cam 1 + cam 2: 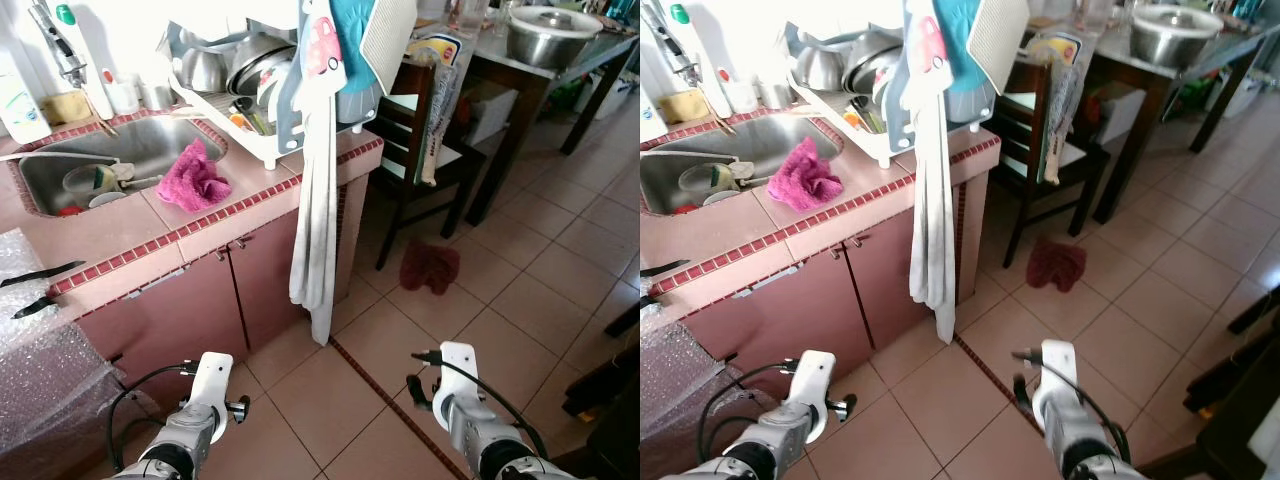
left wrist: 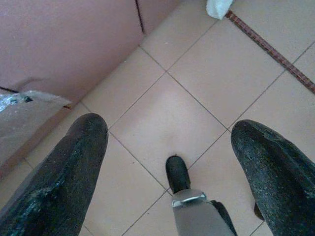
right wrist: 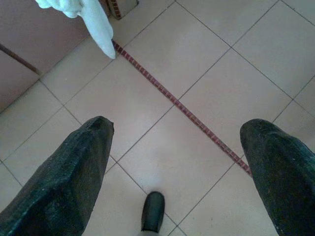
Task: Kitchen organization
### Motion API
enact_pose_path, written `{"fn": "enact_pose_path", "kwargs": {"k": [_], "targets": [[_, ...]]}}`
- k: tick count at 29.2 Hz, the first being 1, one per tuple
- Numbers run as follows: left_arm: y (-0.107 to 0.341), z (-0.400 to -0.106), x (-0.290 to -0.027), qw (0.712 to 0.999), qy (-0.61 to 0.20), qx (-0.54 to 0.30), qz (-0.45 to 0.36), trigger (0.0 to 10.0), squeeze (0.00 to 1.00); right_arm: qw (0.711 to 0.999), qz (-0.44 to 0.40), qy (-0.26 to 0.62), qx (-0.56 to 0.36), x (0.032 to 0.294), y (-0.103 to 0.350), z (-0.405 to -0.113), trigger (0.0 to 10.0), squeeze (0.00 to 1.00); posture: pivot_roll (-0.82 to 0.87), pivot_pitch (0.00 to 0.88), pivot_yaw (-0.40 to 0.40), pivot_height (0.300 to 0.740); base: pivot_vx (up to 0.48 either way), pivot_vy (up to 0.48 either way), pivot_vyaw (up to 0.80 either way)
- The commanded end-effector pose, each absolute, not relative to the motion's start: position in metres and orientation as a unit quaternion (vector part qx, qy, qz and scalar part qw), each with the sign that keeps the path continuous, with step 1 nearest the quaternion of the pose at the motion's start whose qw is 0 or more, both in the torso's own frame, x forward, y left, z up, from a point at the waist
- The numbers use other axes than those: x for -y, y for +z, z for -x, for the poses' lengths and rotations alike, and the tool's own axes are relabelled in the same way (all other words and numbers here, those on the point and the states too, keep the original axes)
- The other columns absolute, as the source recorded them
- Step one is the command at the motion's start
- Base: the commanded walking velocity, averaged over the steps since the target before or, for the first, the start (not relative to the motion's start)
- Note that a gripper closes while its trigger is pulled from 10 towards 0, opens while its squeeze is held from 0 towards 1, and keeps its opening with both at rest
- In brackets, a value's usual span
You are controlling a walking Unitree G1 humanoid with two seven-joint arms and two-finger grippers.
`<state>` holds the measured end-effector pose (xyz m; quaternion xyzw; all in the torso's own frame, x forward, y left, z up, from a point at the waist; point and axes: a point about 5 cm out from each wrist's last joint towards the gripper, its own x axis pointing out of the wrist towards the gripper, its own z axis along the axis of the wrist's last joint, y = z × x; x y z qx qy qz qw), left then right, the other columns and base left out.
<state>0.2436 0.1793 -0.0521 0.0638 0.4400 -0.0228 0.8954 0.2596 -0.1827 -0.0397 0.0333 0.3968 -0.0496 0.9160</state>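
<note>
i'm looking down at a pink tiled counter (image 1: 120, 235) that runs from near left to far right, with a steel sink (image 1: 150, 145) set into it. a magenta cloth (image 1: 194, 178) lies crumpled on the counter's edge just right of the basin, no clear long axis to it. at the counter's far right end a white dish rack (image 1: 250, 100) holds steel bowls, and a long white towel (image 1: 315, 230) hangs from that corner, its long axis vertical, its tip pointing at the floor. a dark red rag (image 1: 430, 266) lies on the tiles near a dark wooden chair (image 1: 415, 150). both arms are low over the floor: my left gripper (image 2: 170, 162) has its fingers spread apart, holding nothing, and my right gripper (image 3: 177, 167) is likewise spread wide and empty.
</note>
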Motion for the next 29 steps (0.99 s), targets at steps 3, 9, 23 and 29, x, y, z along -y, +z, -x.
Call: {"fn": "enact_pose_path", "kwargs": {"k": [3,9,23,29], "targets": [[-0.052,-0.242,-0.183,0.894,-0.019,-0.442,-0.067,10.0,0.0,0.902,-0.049,-0.061,-0.425,0.185,-0.05,-0.246,10.0,0.0,0.01,0.0,-0.04,0.74,0.0,0.0,0.0],[-0.046,-0.252,-0.18,0.901,-0.052,-0.411,-0.132,10.0,0.0,0.9,-0.056,-0.054,-0.43,0.185,-0.053,-0.241,10.0,0.0,0.01,0.0,-0.024,0.74,0.0,0.0,0.0],[-0.044,-0.252,-0.194,0.899,-0.032,-0.419,-0.122,10.0,0.0,0.886,-0.02,-0.027,-0.462,0.189,-0.074,-0.205,10.0,0.0,0.03,0.0,0.036,0.74,0.0,0.0,0.17],[-0.045,-0.251,-0.195,0.9,-0.026,-0.421,-0.111,10.0,0.0,0.886,0.0,-0.009,-0.464,0.187,-0.073,-0.207,10.0,0.0,0.03,0.0,0.025,0.74,0.0,0.0,0.8]]}}
